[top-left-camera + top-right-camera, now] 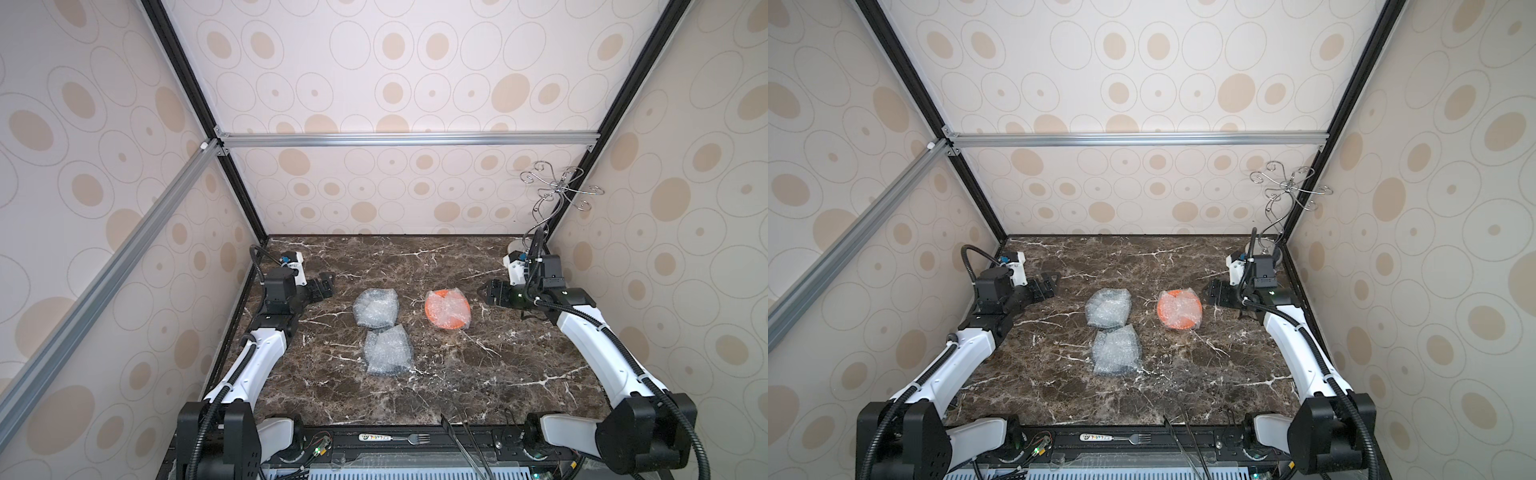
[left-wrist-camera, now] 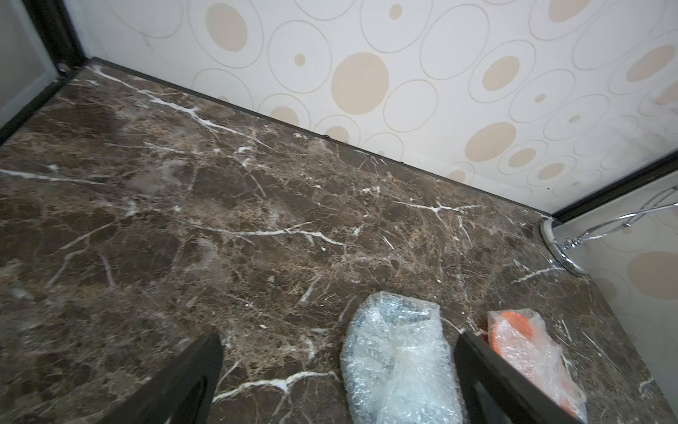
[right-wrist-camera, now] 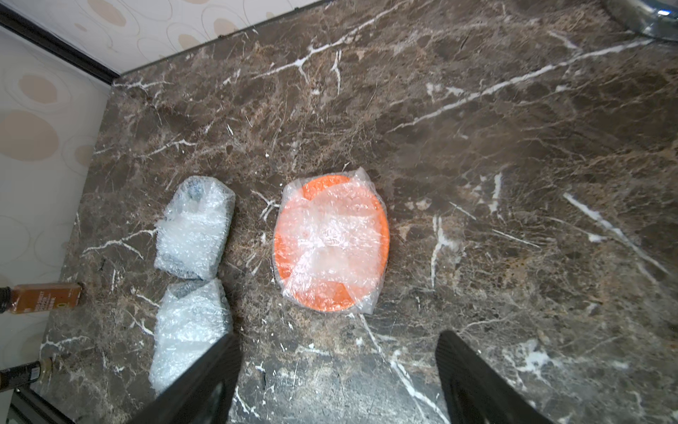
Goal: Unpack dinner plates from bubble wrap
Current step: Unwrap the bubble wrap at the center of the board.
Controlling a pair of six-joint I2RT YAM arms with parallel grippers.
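Right claw (image 1: 487,293) hangs with jaws spread wide, empty, near the glossy orange round plate (image 3: 290,253). The plate lies flat on the brown marble tabletop (image 1: 457,374) under a loose clear bubble-wrap sheet (image 3: 330,235), and the claw seems lined up to pluck that wrap. Left claw (image 1: 326,286), likewise wide and empty, hovers by two grey bubble-wrapped bundles (image 1: 374,307). Only the right wrist view shows two bottles (image 3: 44,297) near the table's edge.

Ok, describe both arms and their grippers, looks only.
Both arms match: the left arm and right arm have smooth white shells between boxy black joint housings, with a ribbed black cable running along each. The left gripper and right gripper are black, with flat parallel fingers.
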